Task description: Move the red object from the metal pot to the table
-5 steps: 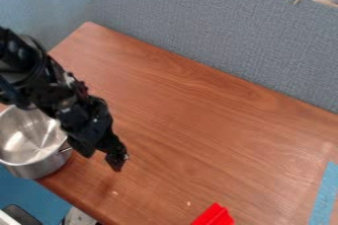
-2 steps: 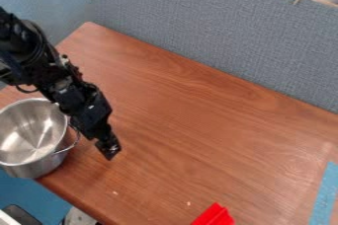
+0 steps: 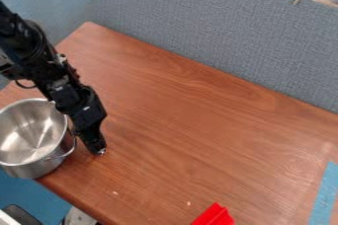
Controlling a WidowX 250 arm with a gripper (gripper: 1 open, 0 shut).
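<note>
Since a moment ago the arm has slid toward nine o'clock, closer to the pot, and the claw [image 3: 95, 148] now hangs clenched with nothing in it just off the pot's three o'clock side, tips low over the desk [image 3: 211, 101]. Metal pot [image 3: 30, 138] sits at the desk's eight o'clock edge, its inside shiny. Red bar [image 3: 211, 215] lies well apart, down at the desk's five o'clock edge, partly cut off
</note>
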